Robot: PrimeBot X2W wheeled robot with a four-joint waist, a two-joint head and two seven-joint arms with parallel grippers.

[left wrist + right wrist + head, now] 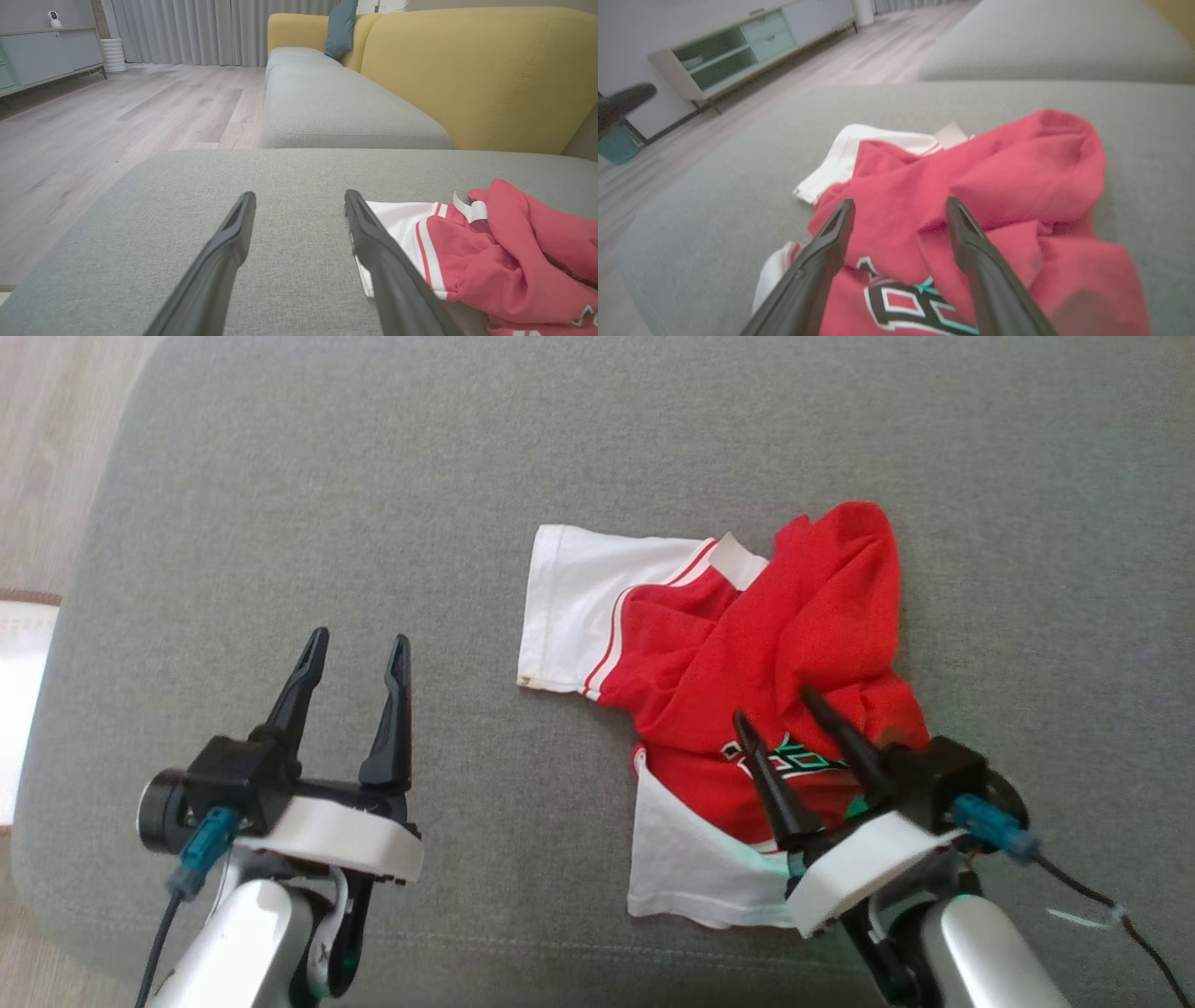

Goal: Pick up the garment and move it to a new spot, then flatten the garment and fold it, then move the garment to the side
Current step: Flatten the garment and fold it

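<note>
The right gripper (773, 705) stands with its two fingers apart and nothing between them, poised just above the garment (803, 616). Whether the tips touch the cloth I cannot tell. Directly under the fingers lies a red bunch with the printed lettering (896, 303). Ahead of the tips the red cloth heaps into a raised fold, and back toward the wrist a white hem panel (681, 868) spreads out flat.

The left gripper (361, 637) is likewise spread wide and empty, hovering over bare grey cushion (373, 476). A white sleeve (569, 607) lies off its right finger, near but apart.

The garment sits crumpled on the cushion, so I judge flattening to be the work in hand. It goes best with a grip on edges, not on the heap:

- The right gripper would do well to draw back toward its wrist and take the white hem, pinching a single layer.
- The left gripper should cross to the sleeve on its right and close on the outer hem.
- Both should then pull apart, low over the cushion, so the red heap unrolls rather than drags.

A pinch into the central bunch would likely catch several layers and lift the garment as a lump.
</note>
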